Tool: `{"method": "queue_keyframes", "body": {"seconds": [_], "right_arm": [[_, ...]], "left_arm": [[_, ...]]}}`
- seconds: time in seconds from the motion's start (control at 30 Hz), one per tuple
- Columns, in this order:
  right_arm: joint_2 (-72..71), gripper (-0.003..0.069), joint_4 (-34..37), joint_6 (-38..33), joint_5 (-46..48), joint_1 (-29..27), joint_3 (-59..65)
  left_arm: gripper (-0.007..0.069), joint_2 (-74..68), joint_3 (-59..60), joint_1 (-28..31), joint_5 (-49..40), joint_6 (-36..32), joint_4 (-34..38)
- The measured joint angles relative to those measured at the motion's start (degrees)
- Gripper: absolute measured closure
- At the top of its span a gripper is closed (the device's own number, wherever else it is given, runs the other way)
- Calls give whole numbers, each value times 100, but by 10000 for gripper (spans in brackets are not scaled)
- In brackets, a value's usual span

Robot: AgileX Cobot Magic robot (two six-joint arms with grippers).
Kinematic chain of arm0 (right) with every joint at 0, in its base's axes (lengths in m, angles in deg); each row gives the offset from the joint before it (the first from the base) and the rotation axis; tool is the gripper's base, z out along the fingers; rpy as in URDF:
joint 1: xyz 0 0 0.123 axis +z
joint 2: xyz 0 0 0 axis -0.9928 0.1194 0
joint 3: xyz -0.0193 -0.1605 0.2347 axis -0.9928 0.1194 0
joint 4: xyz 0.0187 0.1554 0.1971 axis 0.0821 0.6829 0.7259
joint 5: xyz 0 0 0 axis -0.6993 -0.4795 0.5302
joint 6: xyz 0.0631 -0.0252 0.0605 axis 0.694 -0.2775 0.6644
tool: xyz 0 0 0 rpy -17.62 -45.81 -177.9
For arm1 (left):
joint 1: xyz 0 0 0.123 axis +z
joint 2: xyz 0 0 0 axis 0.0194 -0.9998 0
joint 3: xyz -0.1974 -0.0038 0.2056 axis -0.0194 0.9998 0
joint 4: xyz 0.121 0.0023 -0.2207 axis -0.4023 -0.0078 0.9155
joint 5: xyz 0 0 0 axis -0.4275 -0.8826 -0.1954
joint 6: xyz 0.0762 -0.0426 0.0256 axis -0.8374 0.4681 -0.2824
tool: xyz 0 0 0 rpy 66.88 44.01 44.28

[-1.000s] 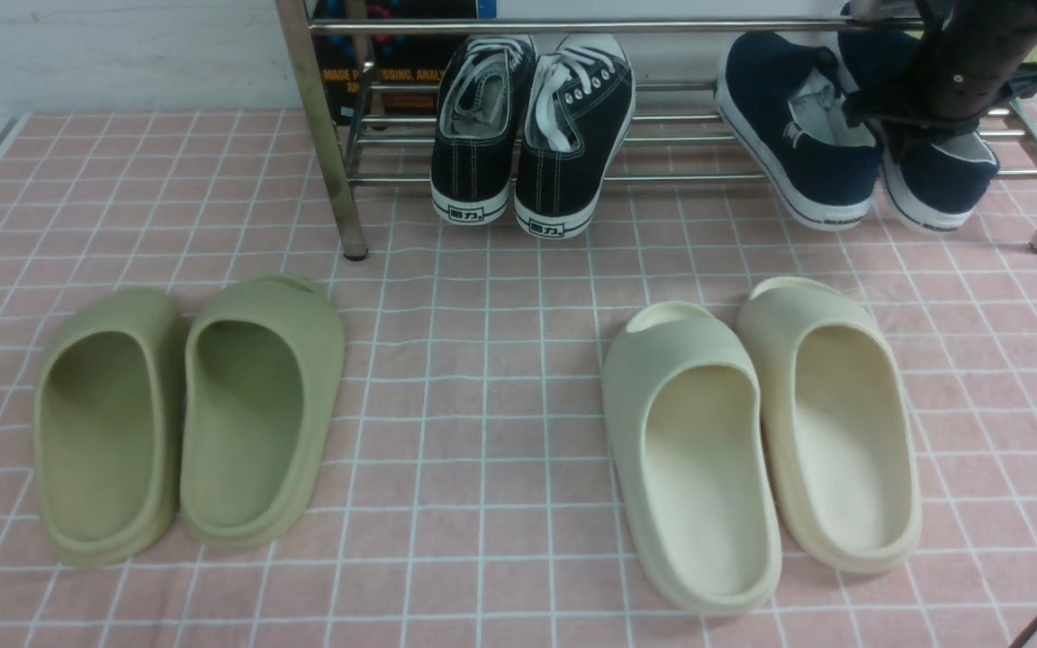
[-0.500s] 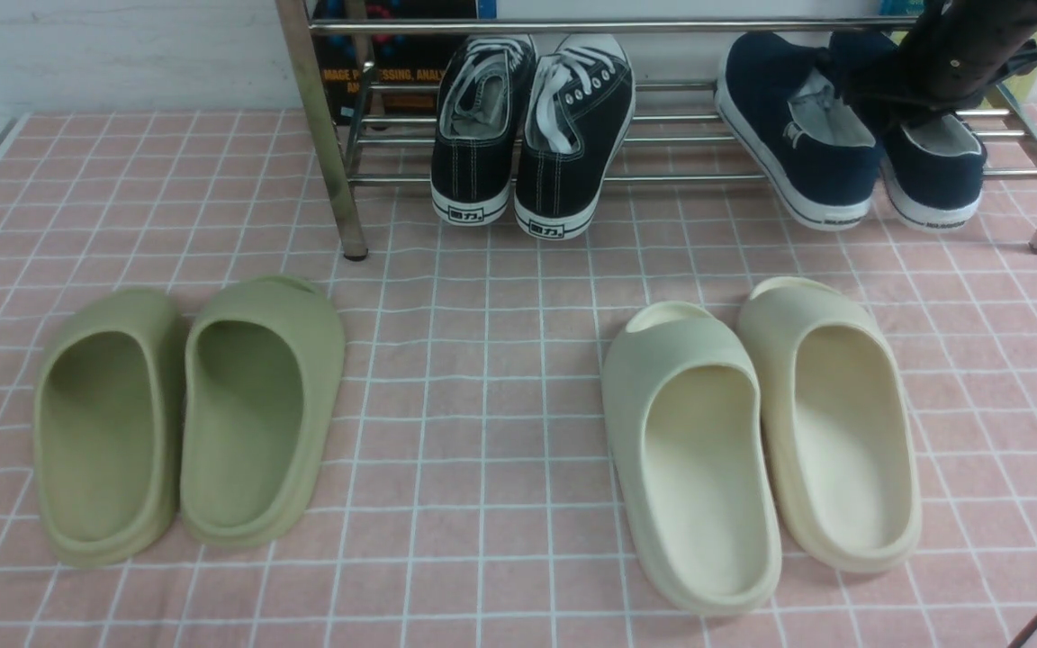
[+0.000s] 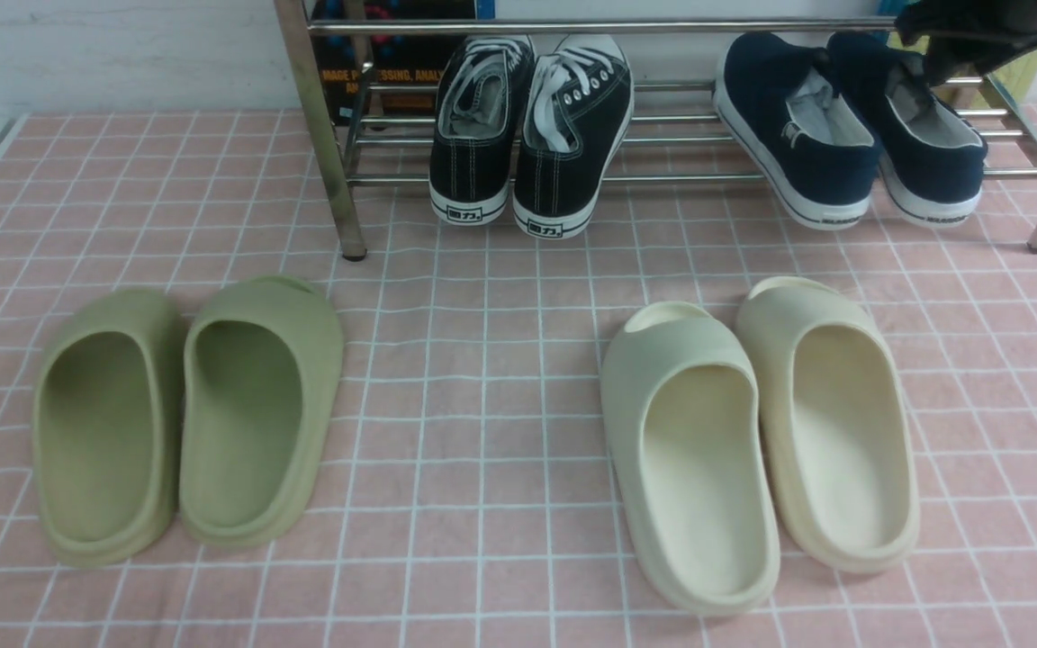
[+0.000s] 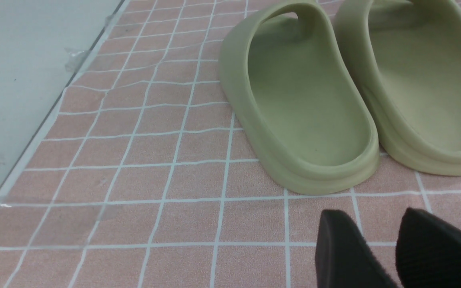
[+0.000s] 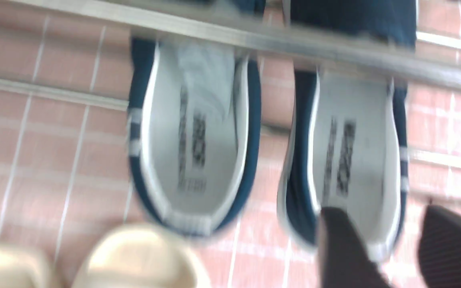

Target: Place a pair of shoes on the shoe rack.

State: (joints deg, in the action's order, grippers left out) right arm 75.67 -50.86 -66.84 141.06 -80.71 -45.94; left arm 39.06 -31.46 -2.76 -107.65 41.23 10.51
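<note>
Navy shoes [image 3: 798, 135] side by side on shoe rack [image 3: 320, 135].
R gripper [image 5: 394, 256] above them, jaws apart (holds nothing) bc pair looks placed; L gripper [image 4: 386, 248] spread, empty too.

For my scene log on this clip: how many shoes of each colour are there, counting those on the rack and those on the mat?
Navy slip-on shoes: 2
Black lace-up sneakers: 2
Green slides: 2
Cream slides: 2
Total: 8

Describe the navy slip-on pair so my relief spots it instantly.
Start at the low silver metal-tube shoe rack on the pink checked mat's far side. At its right end sit two navy-blue canvas slip-on shoes. Unlike the black canvas sneakers beside them, they have no laces.
</note>
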Motion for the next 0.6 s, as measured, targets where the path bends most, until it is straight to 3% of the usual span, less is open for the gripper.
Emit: {"method": "queue_keyframes", "body": {"seconds": [0.1,0.23,0.4,0.6], "right_arm": [[-935,571,2,0,-2,0,1257],[-2047,673,8,0,-2,0,2633],[-4127,678,249,0,-824,0,4771],[-5953,678,605,0,-1915,0,6260]], "left_arm": [[385,0,0,0,0,0,0],[385,0,0,0,0,0,0],[385,0,0,0,0,0,0],[385,0,0,0,0,0,0]]}}
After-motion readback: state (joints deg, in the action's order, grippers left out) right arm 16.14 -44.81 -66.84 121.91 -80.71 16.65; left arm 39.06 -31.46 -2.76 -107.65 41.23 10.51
